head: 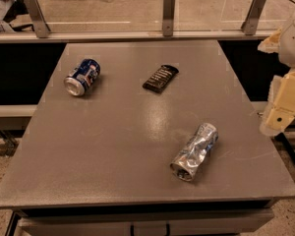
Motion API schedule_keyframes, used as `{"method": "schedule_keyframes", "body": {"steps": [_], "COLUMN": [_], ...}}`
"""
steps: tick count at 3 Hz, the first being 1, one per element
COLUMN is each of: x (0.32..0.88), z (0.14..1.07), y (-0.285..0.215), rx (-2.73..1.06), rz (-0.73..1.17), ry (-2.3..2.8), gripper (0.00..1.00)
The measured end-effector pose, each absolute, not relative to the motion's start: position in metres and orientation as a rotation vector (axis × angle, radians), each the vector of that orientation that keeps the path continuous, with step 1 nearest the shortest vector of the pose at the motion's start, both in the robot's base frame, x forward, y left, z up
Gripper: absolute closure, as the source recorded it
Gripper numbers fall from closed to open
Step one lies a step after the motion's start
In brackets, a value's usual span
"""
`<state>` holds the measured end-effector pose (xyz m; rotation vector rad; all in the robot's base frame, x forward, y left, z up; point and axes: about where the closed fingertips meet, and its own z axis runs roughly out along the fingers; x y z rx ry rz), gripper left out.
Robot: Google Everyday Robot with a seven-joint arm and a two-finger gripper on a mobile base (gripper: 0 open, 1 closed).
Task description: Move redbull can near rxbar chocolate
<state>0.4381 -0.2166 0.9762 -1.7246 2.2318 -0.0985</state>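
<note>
Nearest the camera, the redbull can (pixel 195 151) lies on its side at about five o'clock on the worktop (pixel 113 146), with one end toward the front edge. It is thin silver metal with blue patches, and its skin is crinkled and dented, throwing broken reflections. The bar (pixel 161 78) lies well apart from it at twelve o'clock. It is flat and rectangular, in a glossy black wrapper with pale lettering. A shorter blue can (pixel 82 76), also on its side, rests at ten o'clock on the worktop and has no part in the job. The worktop is a matte, finely speckled grey slab with a soft sheen. The cream-coloured claw (pixel 279 113) hangs off the worktop's edge at three o'clock, touching nothing and holding nothing, and it is fully open. The task looks unstarted, so the step in hand is the reach. The next move probably calls for coming in over the redbull can and gripping across its narrow body. The dented metal may yield or roll.
</note>
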Motion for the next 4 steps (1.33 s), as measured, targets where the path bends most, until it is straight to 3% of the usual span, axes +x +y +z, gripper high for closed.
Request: {"method": "schedule_keyframes", "body": {"steps": [4], "x": [0.470], "z": [0.938], "y": [-0.171], "rx": [-2.147], "rz": [-0.039], "ry": [1.897], "gripper": [0.00]}}
